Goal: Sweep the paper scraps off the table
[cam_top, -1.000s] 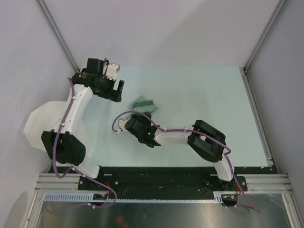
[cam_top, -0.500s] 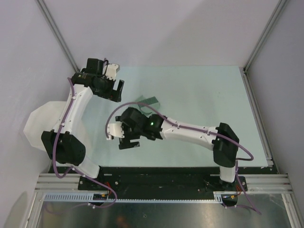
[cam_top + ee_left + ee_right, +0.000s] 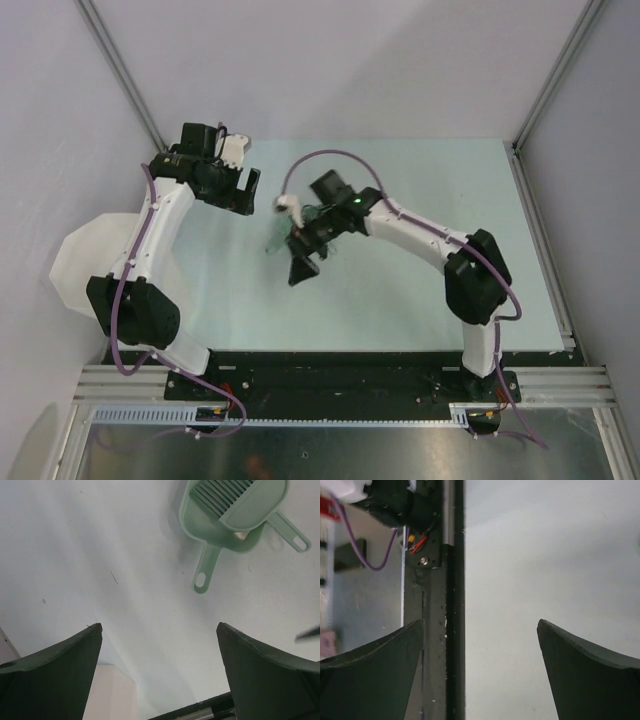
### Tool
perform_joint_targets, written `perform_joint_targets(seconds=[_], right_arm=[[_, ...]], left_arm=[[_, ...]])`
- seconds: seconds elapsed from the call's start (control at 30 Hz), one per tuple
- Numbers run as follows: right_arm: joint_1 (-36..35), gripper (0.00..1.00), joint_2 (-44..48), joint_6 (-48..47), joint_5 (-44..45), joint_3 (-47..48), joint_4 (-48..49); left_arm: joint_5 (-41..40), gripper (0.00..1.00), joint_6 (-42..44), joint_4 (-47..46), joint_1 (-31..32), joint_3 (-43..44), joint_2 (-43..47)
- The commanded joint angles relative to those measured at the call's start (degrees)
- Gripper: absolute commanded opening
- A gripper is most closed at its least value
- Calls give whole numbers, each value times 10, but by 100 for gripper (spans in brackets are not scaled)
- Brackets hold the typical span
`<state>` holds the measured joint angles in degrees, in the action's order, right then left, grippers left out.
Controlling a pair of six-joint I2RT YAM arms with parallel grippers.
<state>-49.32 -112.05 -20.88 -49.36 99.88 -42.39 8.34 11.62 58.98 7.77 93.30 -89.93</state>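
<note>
Paper scraps cannot be made out anywhere on the bare table (image 3: 420,270). The only candidate is a small pale lump (image 3: 242,534) inside the green dustpan (image 3: 200,522), tucked under the brush (image 3: 245,502) that lies nested on it, and it is too small to call with certainty.

In the left wrist view the dustpan sits at 1 o'clock. From above it lies at about 4 o'clock from the left gripper (image 3: 157,630), mostly hidden beneath the right arm.

Both pincers are spread wide with nothing between the fingers. The right gripper (image 3: 480,627) points down, looking toward the black front rail (image 3: 452,605).

Such paper scraps would probably be feather-light, soft and crushable, and likely to skitter or roll at a nudge (pinching each one looks a poor bet). They are better pushed with the bristles. The sensible holds seem to be the two stiff plastic handles, the brush's at 3 o'clock of the pan and the pan's own at 6 o'clock, each gripped mid-shaft.
</note>
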Motion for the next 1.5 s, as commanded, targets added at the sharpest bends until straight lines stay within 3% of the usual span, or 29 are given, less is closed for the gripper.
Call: perform_joint_targets(seconds=[0.0,0.1,0.27,0.57,0.77,0.87,0.93,1.1,1.27,1.37,1.47], right_arm=[[103,100,73,302,-48,-128,260],[173,100,116,385,-19,-209,333],[259,100,177,389,43,-279,330],[504,100,335,390,76,-416,305],[565,100,450,341,257,-448,240],[550,100,489,320,442,-467,238],[531,100,530,313,493,-496,285],[495,100,592,257,623,-611,404],[479,100,605,234,599,-690,543],[479,100,599,233,584,-745,630],[484,100,595,240,556,-801,715]], left_arm=[[13,100,3,-9,-5,-5,26],[12,100,4,-9,-5,-7,26],[19,100,7,-9,-5,-13,27],[26,100,12,-9,-5,-23,29],[24,100,24,-11,-5,-42,65],[24,100,32,-40,-5,-83,98],[20,100,43,-102,-4,-118,122],[-11,100,59,-364,-4,-318,217],[-4,100,45,-665,-4,-526,307],[-10,100,10,-781,-3,-601,315],[-46,100,-19,-839,-3,-640,291]])
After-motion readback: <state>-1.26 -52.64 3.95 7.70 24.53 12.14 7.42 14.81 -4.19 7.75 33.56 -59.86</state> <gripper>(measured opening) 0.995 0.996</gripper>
